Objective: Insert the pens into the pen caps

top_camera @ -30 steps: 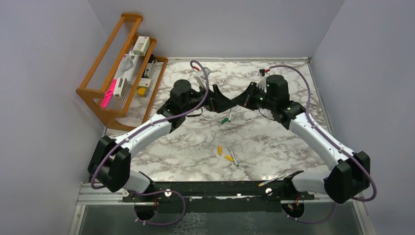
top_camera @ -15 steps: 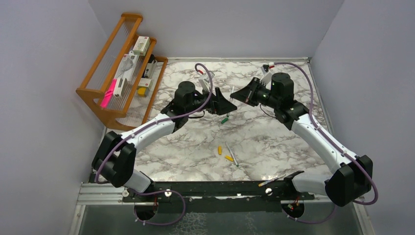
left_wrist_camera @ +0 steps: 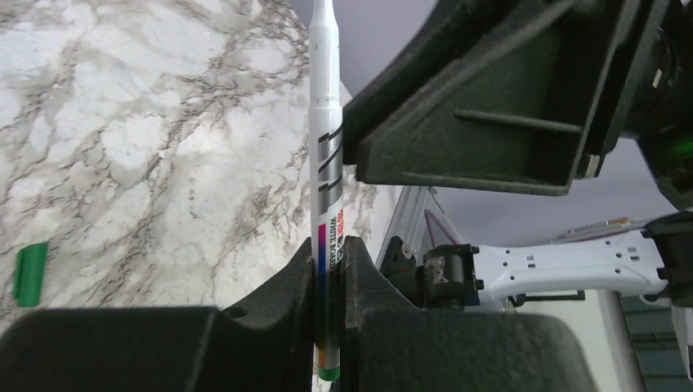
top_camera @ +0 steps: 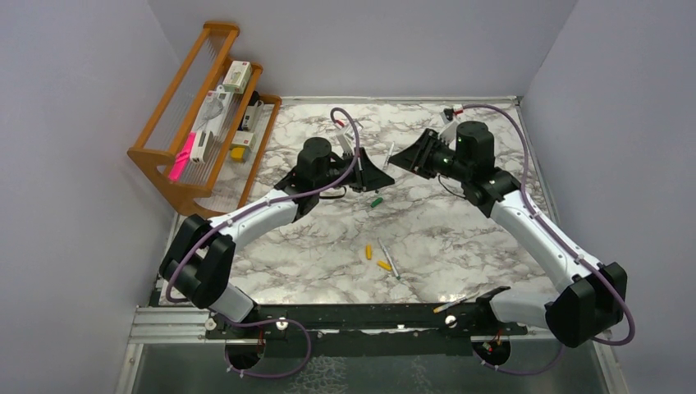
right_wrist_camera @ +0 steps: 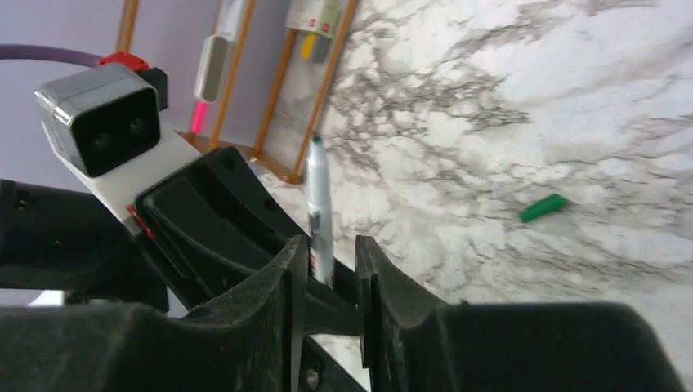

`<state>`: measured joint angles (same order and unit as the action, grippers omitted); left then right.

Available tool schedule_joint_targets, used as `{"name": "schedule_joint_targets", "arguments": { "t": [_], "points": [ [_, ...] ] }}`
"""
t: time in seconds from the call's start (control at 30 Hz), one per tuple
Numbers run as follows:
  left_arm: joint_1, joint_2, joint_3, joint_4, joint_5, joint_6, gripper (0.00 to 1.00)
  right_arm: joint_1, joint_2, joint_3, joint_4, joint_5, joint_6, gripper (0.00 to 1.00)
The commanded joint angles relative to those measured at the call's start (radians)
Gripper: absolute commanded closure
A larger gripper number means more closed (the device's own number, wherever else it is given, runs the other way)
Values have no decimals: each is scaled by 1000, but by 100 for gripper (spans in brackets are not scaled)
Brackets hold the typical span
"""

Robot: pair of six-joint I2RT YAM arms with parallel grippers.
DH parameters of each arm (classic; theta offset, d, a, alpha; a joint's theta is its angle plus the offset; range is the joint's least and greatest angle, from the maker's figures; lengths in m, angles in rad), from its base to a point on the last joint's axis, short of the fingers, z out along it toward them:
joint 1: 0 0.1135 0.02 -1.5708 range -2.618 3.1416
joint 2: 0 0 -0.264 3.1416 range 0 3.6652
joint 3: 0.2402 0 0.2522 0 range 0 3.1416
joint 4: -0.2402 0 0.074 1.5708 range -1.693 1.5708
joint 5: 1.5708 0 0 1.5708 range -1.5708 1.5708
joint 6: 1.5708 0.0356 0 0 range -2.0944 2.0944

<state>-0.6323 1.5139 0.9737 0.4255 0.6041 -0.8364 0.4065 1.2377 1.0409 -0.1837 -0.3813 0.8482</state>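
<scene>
A pale grey pen [left_wrist_camera: 327,163] with a green end stands upright between my left gripper's [left_wrist_camera: 328,245] jaws, which are shut on it above the table's middle back. In the top view the left gripper [top_camera: 374,174] holds the pen [top_camera: 388,155] close to my right gripper [top_camera: 409,161]. The right gripper [right_wrist_camera: 325,245] stands open, its jaws apart and just short of the pen [right_wrist_camera: 319,204]. A dark green pen cap [top_camera: 377,201] lies on the table below them. Two yellow-orange caps [top_camera: 368,251] [top_camera: 383,265] lie beside a second pen [top_camera: 389,259].
A wooden rack [top_camera: 205,123] with boxes and a pink marker [top_camera: 182,156] stands at the back left. A third pen [top_camera: 454,304] lies by the black rail at the front, near the right arm's base. Walls close in the marble table [top_camera: 492,246] on three sides.
My left gripper has shut on the pen. My right gripper has let the pen go, opened a little and risen slightly.
</scene>
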Motion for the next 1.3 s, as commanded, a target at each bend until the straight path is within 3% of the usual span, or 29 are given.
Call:
{"name": "schedule_joint_targets", "arguments": {
  "t": [0.0, 0.1, 0.13, 0.23, 0.33, 0.47, 0.57, 0.73, 0.93, 1.07, 1.27],
  "points": [
    [44, 6, -18, 0, -74, -16, 100, -7, -61, 62, -189, 195, -50, 65],
    [62, -2, -9, -24, -108, 17, 100, -14, -98, 70, -310, 315, -32, 23],
    [66, -2, 4, -46, -120, 30, 100, -17, -116, 69, -352, 359, -14, 15],
    [71, 14, 48, -121, -166, 81, 100, -18, -138, 61, -489, 493, 75, 10],
    [73, 44, 110, -206, -198, 125, 100, -18, -145, 34, -726, 606, 358, 2],
    [85, 85, 179, -228, -161, 131, 100, -18, -224, -72, -888, 586, 584, 4],
    [100, 118, 232, -245, -126, 110, 100, -18, -261, -140, -994, 554, 714, 13],
    [105, 109, 246, -230, -103, 82, 100, -18, -153, -77, -1212, 588, 711, 14],
    [108, 67, 121, -157, -101, 31, 100, -9, -106, -179, -1221, 505, 734, 9],
    [113, 52, 76, -144, -92, 23, 100, 10, -179, -282, -1188, 467, 793, 9],
    [135, 58, 78, -159, -55, 34, 100, 19, -189, -392, -1172, 434, 826, 14]
  ]
}}
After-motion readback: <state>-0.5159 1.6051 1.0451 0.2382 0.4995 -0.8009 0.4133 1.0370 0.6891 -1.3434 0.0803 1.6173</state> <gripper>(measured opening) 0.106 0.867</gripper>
